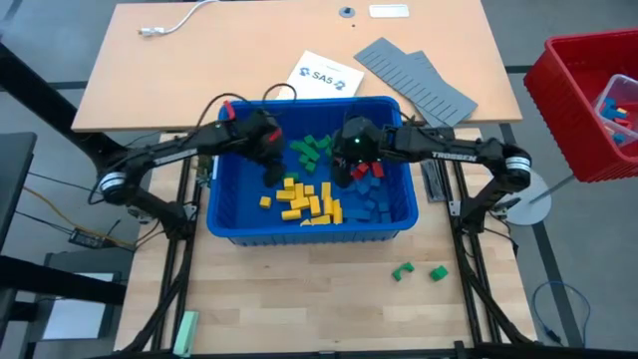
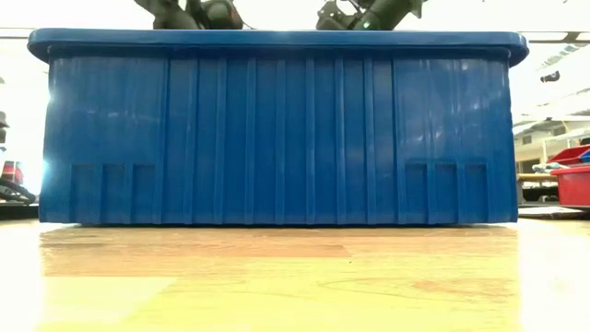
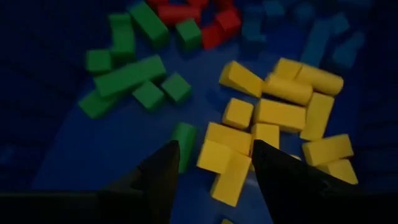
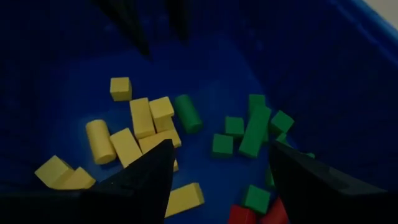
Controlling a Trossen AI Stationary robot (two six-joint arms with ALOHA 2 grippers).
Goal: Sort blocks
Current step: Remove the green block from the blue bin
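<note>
A blue bin (image 1: 227,204) holds the blocks in loose groups: yellow (image 1: 304,199), green (image 1: 311,150), red (image 1: 359,172) and blue (image 1: 379,204). Two green blocks (image 1: 402,270) lie on the table in front of the bin. My left gripper (image 1: 273,168) hangs open inside the bin, over its left half. In its wrist view the gripper (image 3: 214,165) hangs above the yellow blocks (image 3: 280,115) with a green one (image 3: 185,142) beside them. My right gripper (image 1: 350,170) is open over the bin's middle, above the green blocks (image 4: 252,134) and yellow blocks (image 4: 134,134). Neither touches anything.
A red bin (image 1: 558,70) with more blocks stands off the table's right edge. Grey ridged panels (image 1: 419,80) and a printed sheet (image 1: 324,76) lie behind the blue bin. A white cable (image 1: 174,25) is far left and a pale green bar (image 1: 185,332) near left. The blue bin's wall (image 2: 277,129) fills the low view.
</note>
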